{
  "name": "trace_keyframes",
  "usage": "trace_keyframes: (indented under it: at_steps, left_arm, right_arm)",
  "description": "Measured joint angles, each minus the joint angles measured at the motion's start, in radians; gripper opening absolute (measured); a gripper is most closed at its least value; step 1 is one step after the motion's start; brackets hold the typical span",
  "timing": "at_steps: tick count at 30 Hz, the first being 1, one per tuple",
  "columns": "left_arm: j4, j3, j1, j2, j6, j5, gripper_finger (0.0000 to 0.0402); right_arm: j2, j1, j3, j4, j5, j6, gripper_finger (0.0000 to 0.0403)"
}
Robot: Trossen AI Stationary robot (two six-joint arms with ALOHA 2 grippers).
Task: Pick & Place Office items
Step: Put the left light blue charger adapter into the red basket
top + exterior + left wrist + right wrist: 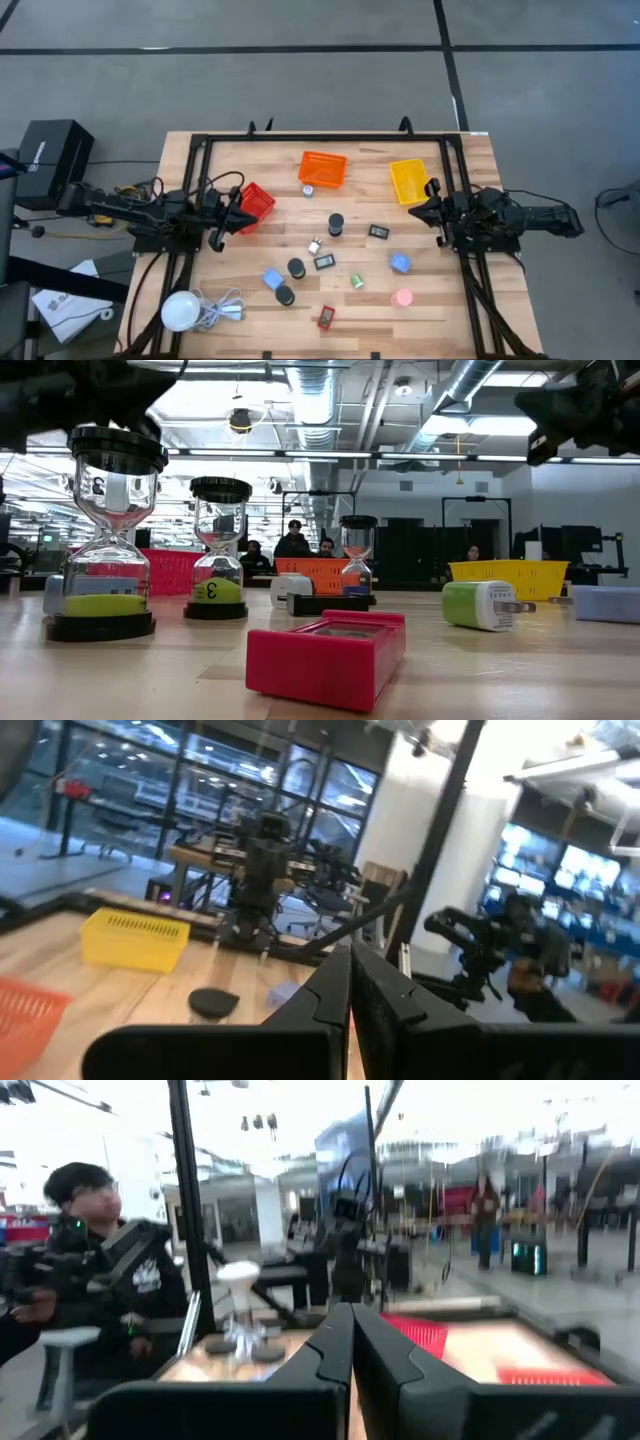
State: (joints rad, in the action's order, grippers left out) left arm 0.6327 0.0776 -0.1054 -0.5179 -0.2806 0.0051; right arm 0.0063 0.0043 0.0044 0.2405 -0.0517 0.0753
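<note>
The office items lie scattered mid-table in the high view. They include three black-capped hourglasses (335, 224) (296, 267) (286, 296), two blue blocks (272, 279) (400, 263), a pink cylinder (402, 297) and a green piece (356, 281). There are also two black rectangles (378, 232) (324, 262), a red rectangle (326, 317) (325, 650) and a white plug adapter (314, 245). My left gripper (235, 213) (351, 970) is shut beside the red basket. My right gripper (418, 211) (352, 1325) is shut beside the yellow basket. Both hang above the table, holding nothing.
The red basket (255, 205), orange basket (322, 168) and yellow basket (408, 180) stand along the far half of the table. A white globe with a coiled cord (180, 310) lies at the near left corner. A black frame (320, 137) rims the table. People sit in the room beyond.
</note>
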Motion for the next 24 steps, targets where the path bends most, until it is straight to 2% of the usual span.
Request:
trace_keyframes:
  at_steps: [7, 10, 13, 18, 24]
  left_arm:
    - [-0.005, 0.157, -0.115, -0.232, 0.165, -0.001, 0.0001]
    - [-0.008, 0.199, -0.160, -0.322, 0.268, 0.000, 0.0001]
    - [-0.012, 0.221, -0.196, -0.386, 0.276, 0.000, 0.0001]
    - [-0.013, 0.247, -0.224, -0.433, 0.277, 0.000, 0.0002]
    - [-0.012, 0.284, -0.216, -0.434, 0.277, 0.000, 0.0029]
  right_arm:
    - [0.008, 0.000, 0.000, 0.046, 0.075, -0.027, 0.0012]
    - [0.033, 0.000, 0.000, 0.046, 0.079, -0.025, 0.0042]
    - [0.065, 0.008, 0.000, 0.046, 0.079, 0.011, 0.0079]
    - [0.137, 0.044, 0.000, 0.044, 0.079, 0.031, 0.0121]
    - [0.185, 0.082, 0.000, 0.112, 0.079, 0.048, 0.0142]
